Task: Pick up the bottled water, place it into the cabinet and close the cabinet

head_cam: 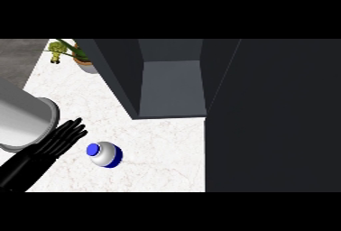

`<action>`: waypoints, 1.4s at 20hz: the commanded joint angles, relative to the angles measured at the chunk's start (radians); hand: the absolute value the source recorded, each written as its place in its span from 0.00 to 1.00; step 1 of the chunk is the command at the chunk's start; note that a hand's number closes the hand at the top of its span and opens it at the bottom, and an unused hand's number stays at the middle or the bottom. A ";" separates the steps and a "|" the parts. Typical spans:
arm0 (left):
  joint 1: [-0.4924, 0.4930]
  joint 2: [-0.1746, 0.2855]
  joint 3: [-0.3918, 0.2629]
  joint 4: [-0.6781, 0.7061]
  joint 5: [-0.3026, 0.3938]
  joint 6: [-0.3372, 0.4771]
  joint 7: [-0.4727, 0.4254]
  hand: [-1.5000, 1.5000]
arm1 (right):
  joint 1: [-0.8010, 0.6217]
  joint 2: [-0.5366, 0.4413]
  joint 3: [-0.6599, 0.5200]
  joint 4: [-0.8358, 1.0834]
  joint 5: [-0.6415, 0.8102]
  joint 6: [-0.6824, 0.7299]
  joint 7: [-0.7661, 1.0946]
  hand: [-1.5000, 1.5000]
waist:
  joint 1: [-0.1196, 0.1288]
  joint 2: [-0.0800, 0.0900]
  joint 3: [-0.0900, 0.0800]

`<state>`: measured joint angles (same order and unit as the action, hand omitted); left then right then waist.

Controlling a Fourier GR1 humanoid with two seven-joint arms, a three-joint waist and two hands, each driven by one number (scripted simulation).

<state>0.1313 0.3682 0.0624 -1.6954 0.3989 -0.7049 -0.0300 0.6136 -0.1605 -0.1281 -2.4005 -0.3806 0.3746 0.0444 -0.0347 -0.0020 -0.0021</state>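
The bottled water (104, 154) stands upright on the white marble counter (160, 153), seen from above as a silver body with a blue cap. My left hand (61, 138) comes in from the lower left with straight fingers, its tips just left of the bottle and apart from it; it holds nothing. The dark grey cabinet (170, 85) stands open behind the bottle, and its inside shows as a bare grey floor. Its door (273, 117) is swung out as a big dark panel that fills the right side. My right hand does not show.
A large pale grey cylinder (21, 121) lies at the left edge, right beside my left hand. A potted green plant (75, 55) stands at the far left corner. Bare counter lies between the bottle and the cabinet's front.
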 commanded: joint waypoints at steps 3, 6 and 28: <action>-0.081 -0.073 -0.029 0.154 -0.197 0.043 -0.106 0.00 | 0.096 0.017 -0.027 -0.179 -0.164 0.018 0.017 0.00 | 0.002 -0.001 0.000; -0.128 -0.064 -0.014 0.296 -0.232 0.030 -0.165 0.00 | 0.112 0.001 -0.038 -0.202 -0.200 0.016 0.035 0.00 | 0.001 0.002 0.000; -0.315 -0.112 -0.038 0.923 -0.444 0.030 -0.578 0.00 | 0.194 -0.060 -0.093 -0.212 -0.280 0.049 -0.025 0.00 | 0.001 0.004 -0.002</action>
<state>-0.1756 0.2334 0.0166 -0.8418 -0.0631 -0.5802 -0.5398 0.7400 -0.2050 -0.1864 -2.3869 -0.4701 0.4602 -0.0727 -0.0365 0.0026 -0.0039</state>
